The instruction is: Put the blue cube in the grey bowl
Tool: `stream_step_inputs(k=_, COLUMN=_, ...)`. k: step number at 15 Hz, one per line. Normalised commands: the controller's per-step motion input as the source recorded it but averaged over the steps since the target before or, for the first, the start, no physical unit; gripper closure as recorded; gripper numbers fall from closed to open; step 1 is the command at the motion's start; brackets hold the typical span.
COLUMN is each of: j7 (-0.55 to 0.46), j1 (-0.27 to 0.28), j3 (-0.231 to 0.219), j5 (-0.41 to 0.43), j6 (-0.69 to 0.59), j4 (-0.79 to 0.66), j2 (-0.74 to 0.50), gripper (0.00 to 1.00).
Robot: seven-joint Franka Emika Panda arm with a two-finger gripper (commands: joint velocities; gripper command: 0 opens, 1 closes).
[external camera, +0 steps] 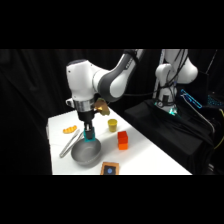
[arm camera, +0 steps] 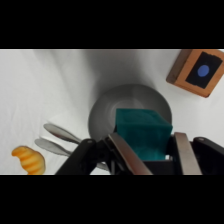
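White arm [external camera: 82, 80], grey joint, black linkage [arm camera: 90, 157], 2 metal fingers [arm camera: 184, 152].

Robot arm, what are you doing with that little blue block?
The white robot arm's gripper is holding the blue cube between its fingers, right above the grey bowl. The cube has not been let go yet. On the table nearby are metal tongs, an orange-red block, a yellow cup and a wooden tile with a blue dot.
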Motion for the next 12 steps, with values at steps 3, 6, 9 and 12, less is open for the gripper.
stream_step_inputs(k=3, j7=0.02, j1=0.062, j3=-0.031, j5=-0.105, j6=0.19, j4=0.23, j2=0.29, gripper=0.74)
stream_step_inputs(k=6, j7=-0.01, j1=0.045, j3=-0.019, j5=-0.055, j6=0.12, j4=0.22, j2=0.23, gripper=0.74)
stream_step_inputs(k=9, j7=-0.02, j1=0.050, j3=-0.025, j5=-0.051, j6=0.06, j4=0.23, j2=0.18, gripper=0.24)
stream_step_inputs(k=12, j7=-0.01, j1=0.060, j3=-0.051, j5=-0.075, j6=0.01, j4=0.19, j2=0.09, gripper=0.01)
